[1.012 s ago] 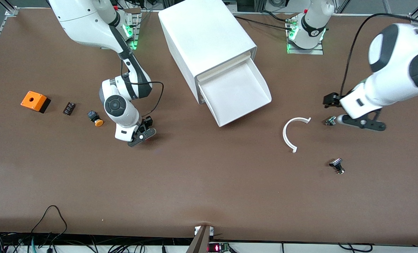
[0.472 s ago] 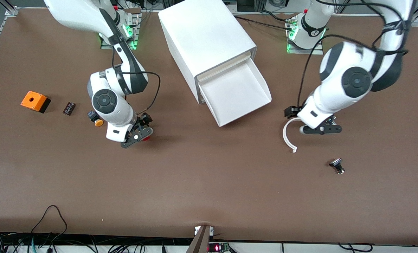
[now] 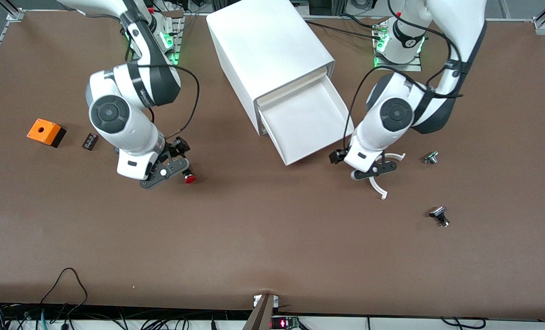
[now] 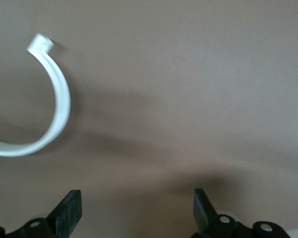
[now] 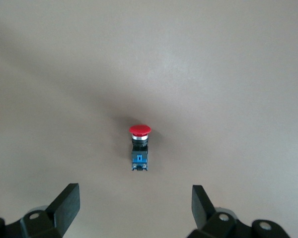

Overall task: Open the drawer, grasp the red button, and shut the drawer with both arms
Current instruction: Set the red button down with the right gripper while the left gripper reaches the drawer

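Lying on the bare brown table (image 3: 263, 238), the button (image 3: 189, 178) rests on its side toward the right arm's end, its round red mushroom cap leading a black collar and a small blue base; nothing touches it. The right gripper (image 3: 162, 172) hangs over the table just beside it, fingers (image 5: 64, 203) spread wide and holding nothing, the button lying free between and ahead of them in the right wrist view (image 5: 140, 148).

Farther toward that end of the table sit a small dark ridged part (image 3: 90, 141) and an orange box (image 3: 46, 131) with a hole in its top. At mid-table the white cabinet (image 3: 267, 50) stands with its drawer (image 3: 306, 123) pulled out, a shallow white tray that looks empty.

The left gripper (image 3: 373, 170) hovers by the drawer's front corner, over a curved white strip (image 3: 380, 188), its fingers (image 4: 68, 212) also wide apart and empty. Two small black-and-silver parts, one (image 3: 430, 158) beside the strip and one (image 3: 439, 215) nearer the camera, lie toward the left arm's end.
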Available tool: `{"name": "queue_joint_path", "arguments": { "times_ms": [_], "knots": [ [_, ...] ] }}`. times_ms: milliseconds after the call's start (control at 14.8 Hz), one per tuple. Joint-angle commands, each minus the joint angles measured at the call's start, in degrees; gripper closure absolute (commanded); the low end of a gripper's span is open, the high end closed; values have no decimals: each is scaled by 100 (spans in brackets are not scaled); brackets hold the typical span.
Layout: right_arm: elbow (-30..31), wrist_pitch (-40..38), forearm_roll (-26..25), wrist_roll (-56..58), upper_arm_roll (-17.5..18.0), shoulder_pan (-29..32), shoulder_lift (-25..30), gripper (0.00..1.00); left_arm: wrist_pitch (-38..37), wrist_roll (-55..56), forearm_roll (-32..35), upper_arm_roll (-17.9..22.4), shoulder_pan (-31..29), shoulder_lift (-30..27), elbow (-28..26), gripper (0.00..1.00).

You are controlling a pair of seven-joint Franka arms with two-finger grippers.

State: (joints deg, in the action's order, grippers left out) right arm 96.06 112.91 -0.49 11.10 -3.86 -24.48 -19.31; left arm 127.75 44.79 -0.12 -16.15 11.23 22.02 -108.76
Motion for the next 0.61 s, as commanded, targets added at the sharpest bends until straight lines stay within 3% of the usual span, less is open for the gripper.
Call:
{"name": "queue_joint_path", "arguments": {
  "times_ms": [0, 135, 405, 540],
  "knots": [
    [9, -190, -65, -64, 9, 223, 348, 0, 145, 433, -76, -81, 99, 100, 39, 1],
    [0, -243, -66, 14, 70, 688, 498, 0, 206, 460, -146, -160, 169, 197, 13, 1],
    [-298, -805, -39, 23, 290, 1498, 507, 0, 102, 469, -954, -257, 257, 233, -22, 1],
    [-298, -1024, -39, 93, 325, 1787, 569, 0, -161, 460, -973, -389, 257, 215, -22, 1]
  ]
}}
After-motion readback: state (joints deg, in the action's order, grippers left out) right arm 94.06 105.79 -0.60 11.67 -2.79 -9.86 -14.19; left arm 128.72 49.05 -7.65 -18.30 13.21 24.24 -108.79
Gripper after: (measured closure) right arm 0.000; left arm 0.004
